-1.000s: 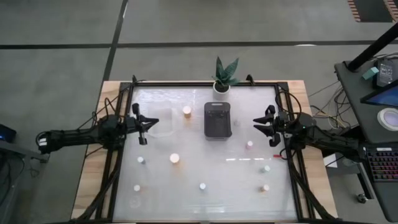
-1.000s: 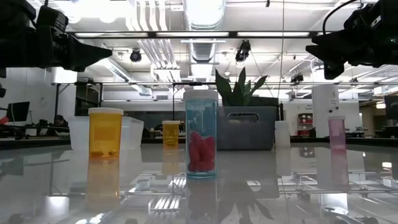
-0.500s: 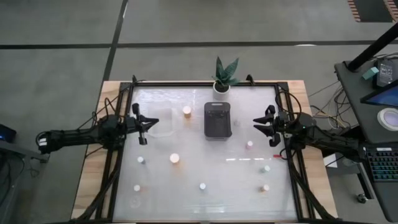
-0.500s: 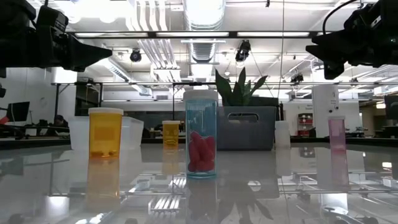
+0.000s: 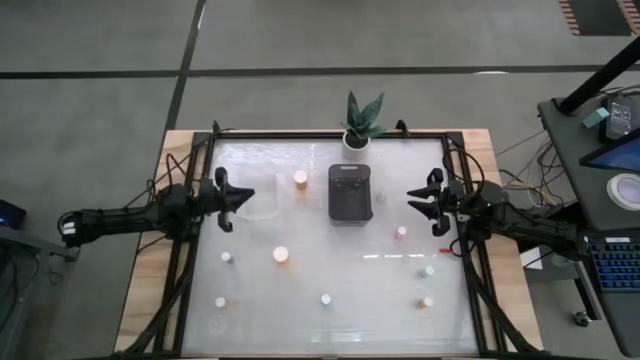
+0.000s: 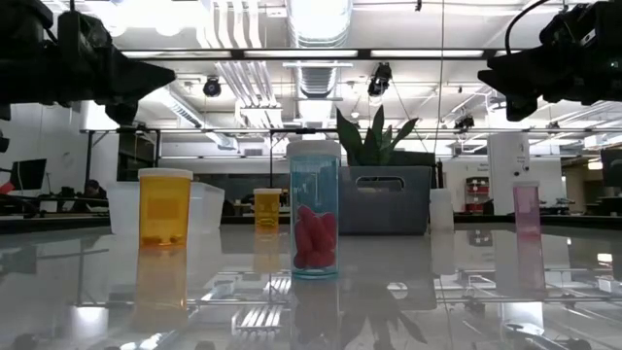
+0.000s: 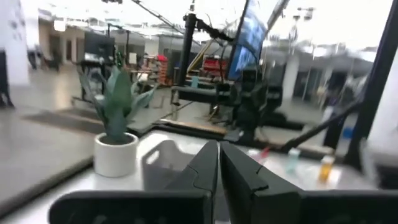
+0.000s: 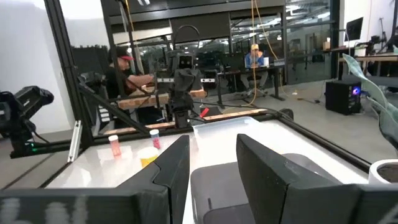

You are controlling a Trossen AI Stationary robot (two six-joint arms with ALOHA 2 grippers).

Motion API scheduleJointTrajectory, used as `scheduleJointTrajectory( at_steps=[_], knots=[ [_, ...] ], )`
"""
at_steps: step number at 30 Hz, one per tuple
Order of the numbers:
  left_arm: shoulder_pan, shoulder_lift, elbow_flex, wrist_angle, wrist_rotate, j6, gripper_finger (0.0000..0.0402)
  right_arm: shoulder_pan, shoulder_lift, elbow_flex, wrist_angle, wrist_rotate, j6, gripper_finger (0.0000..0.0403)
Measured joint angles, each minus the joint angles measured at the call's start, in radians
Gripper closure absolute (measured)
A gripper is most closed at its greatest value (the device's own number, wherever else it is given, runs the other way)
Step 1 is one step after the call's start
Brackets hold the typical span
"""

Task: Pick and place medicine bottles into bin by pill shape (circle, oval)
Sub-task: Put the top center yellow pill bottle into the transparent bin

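Note:
Several white-capped medicine bottles stand upright on the glossy table: an orange one (image 5: 300, 178) by the clear bin, another orange one (image 5: 281, 255), a pinkish one (image 5: 402, 232), and thin ones along the near side (image 5: 326, 298). In the low view the closest bottle (image 6: 315, 219) holds red pills. My left gripper (image 5: 234, 197) hovers shut at the table's left edge, beside the clear bin (image 5: 258, 195). My right gripper (image 5: 412, 197) hovers open at the right edge with nothing between its fingers (image 8: 171, 163). Both are level and well above the bottles.
A dark grey bin (image 5: 350, 192) sits at the table's middle far side, right of the clear bin. A potted green plant (image 5: 358, 125) stands at the far edge. A black frame runs around the table. People and desks show in the room beyond.
My left gripper has rolled about its own pointing line, staying shut and in place. The bottles and my right gripper have kept still.

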Motion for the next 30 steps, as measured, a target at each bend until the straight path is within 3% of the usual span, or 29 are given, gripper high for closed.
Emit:
scheduleJointTrajectory(
  at_steps=[4,6,11,14,25,30],
  knots=[
    [0.0,0.0,0.0,0.008,0.0,-0.276,0.0398,0.0,0.0,0.0,0.0,0.0,0.024,0.028],
    [0.0,0.0,0.0,0.021,0.0,-0.323,0.0398,0.0,0.0,0.0,0.002,0.0,0.035,0.028],
    [0.0,0.003,0.0,0.018,0.0,-0.239,0.0398,0.0,0.0,0.0,0.011,0.034,0.296,0.028],
    [0.0,0.003,0.0,0.029,-0.006,-0.199,0.0398,0.0,0.0,0.0,0.011,0.033,0.373,0.028],
    [0.0,0.003,0.002,0.404,-0.024,-0.126,0.0398,0.0,0.0,0.0,0.027,0.037,0.385,0.028],
    [0.0,0.003,0.002,0.522,-0.023,-0.001,0.0398,0.0,0.0,0.0,0.024,0.093,0.381,0.028]
  ],
)
